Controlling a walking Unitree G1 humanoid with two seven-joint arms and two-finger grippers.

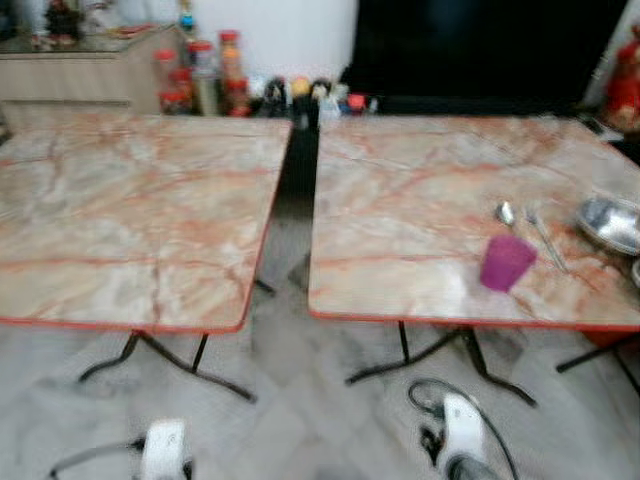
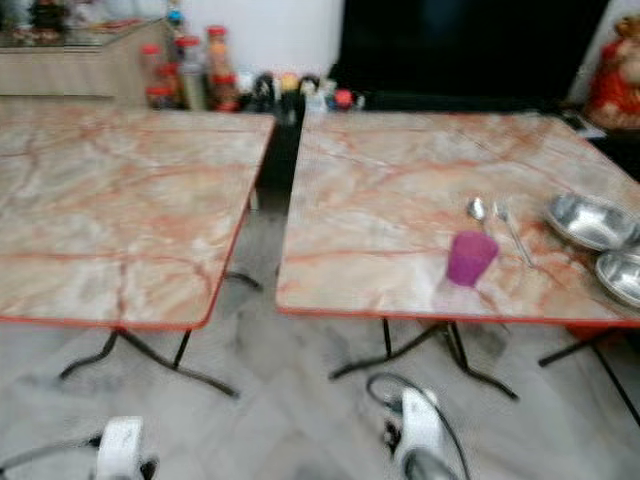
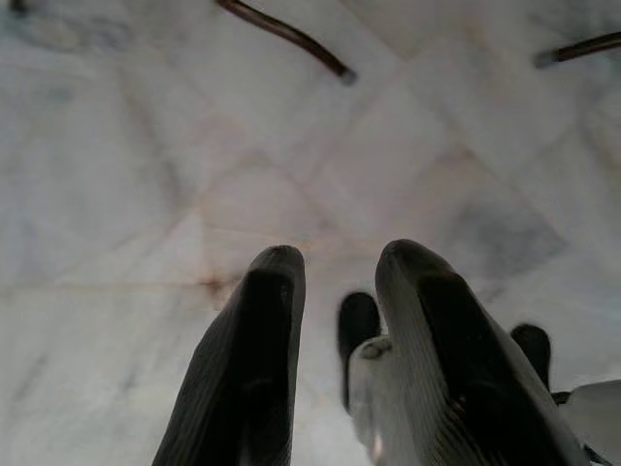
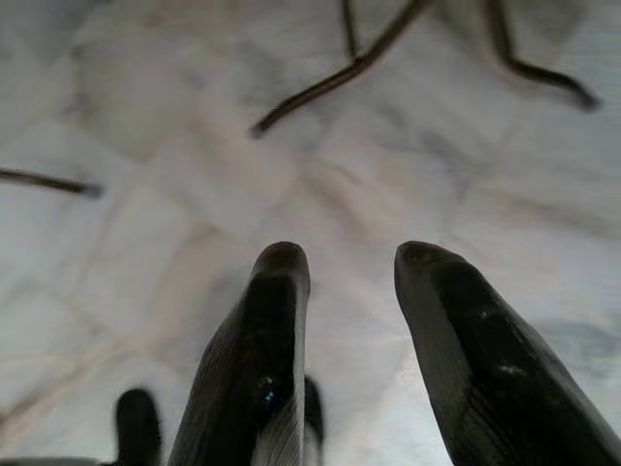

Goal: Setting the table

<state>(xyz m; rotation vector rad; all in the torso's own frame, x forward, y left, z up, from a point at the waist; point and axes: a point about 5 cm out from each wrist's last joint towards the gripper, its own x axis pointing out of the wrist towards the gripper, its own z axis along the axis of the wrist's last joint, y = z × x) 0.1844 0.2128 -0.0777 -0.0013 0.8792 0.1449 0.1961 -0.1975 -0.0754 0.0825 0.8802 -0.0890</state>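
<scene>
Two marble-patterned tables with red edges stand side by side, the left table [image 1: 130, 200] and the right table [image 1: 420, 200]. On the right table a purple cup [image 1: 506, 262] stands near the front edge. A spoon [image 1: 505, 212] and a fork [image 1: 546, 238] lie just behind it. Two steel bowls [image 2: 590, 220] [image 2: 622, 274] sit at the right end. Both arms hang low in front of the tables over the floor. My left gripper [image 3: 335, 282] and my right gripper [image 4: 351, 267] are open with nothing between their fingers.
A narrow gap [image 1: 300, 170] separates the two tables, whose black metal legs [image 1: 440, 355] spread over the pale marble floor. Jars and bottles [image 1: 205, 75] stand behind the tables beside a low cabinet [image 1: 80, 65]. A dark screen [image 1: 480, 45] fills the back right.
</scene>
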